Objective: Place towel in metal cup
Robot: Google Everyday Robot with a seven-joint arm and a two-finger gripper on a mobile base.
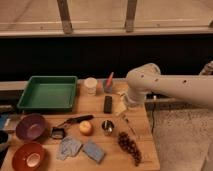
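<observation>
— Where is the pincer (pixel 123 105)?

— It hangs under the thick white arm (pixel 155 86), which reaches in from the right. That puts it up and to the right of the metal cup (pixel 107 127), well above the desk (pixel 112 162). The arm's big joint covers most of it, so whether it is spread or closed cannot be told, nor whether it touches anything. A pale scrap shows at its tip, too blurred to name.

— And the towel?

— The grey towel (pixel 67 146) lies crumpled on the desk, down and to the left of the metal cup, well apart from the pincer. A blue-grey pad (pixel 93 150) sits just beside it, directly below-left of the cup.

— What else is hard to make out?

— A dark bunch (pixel 129 146) down and right of the cup looks like grapes. A flat black block (pixel 107 104) lies above the cup. An orange fruit (pixel 86 128) sits just to the cup's left. Farther left are a purple bowl (pixel 31 126) and a red bowl (pixel 28 156); the bottom edge cuts the red one. The arm runs off the right edge.

— The surface and the room?

— The desk is light wood. A green tray (pixel 48 92) stands up and left of the cup, and a white cup (pixel 90 86) stands to the right of the tray near the back edge. Behind is a dark panel, and to the right a speckled floor.
</observation>
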